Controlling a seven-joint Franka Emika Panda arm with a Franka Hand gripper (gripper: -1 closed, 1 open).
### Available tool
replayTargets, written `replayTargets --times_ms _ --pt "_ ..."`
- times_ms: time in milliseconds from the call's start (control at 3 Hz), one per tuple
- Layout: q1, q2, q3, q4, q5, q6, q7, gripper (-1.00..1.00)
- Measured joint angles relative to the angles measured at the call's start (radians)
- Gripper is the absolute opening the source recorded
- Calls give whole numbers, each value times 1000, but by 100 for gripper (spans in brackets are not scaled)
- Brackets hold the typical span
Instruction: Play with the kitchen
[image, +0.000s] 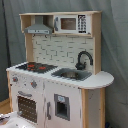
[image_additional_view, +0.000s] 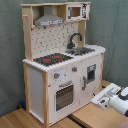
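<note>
The kitchen (image: 60, 80) (image_additional_view: 45, 75) stands upright in both exterior views, pale wood with white panels. It has a black-red hob (image: 36, 66) (image_additional_view: 52, 59), a sink (image: 71, 75) (image_additional_view: 82, 50) with a black faucet (image: 83, 59) (image_additional_view: 74, 39), a grey hood (image: 39, 29) (image_additional_view: 49, 21) and an oven door (image: 27, 107) (image_additional_view: 64, 96). My gripper (image_additional_view: 100, 98) is the white end of the arm at the second exterior view's lower right. It sits low, in front of the kitchen's right cabinet door and apart from it. A white shape (image: 9, 120) shows at the first exterior view's bottom left corner.
A toy microwave (image: 70, 23) (image_additional_view: 75, 11) sits on the top shelf beside the hood. A grey curtain (image: 115, 45) (image_additional_view: 10, 55) hangs behind the kitchen. The kitchen stands on wooden boards (image_additional_view: 30, 119) with a seam running in front of it.
</note>
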Motion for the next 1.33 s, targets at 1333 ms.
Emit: replayTargets --times_ms 1333 --pt "196 -242 -70 -26 316 52 -84 100"
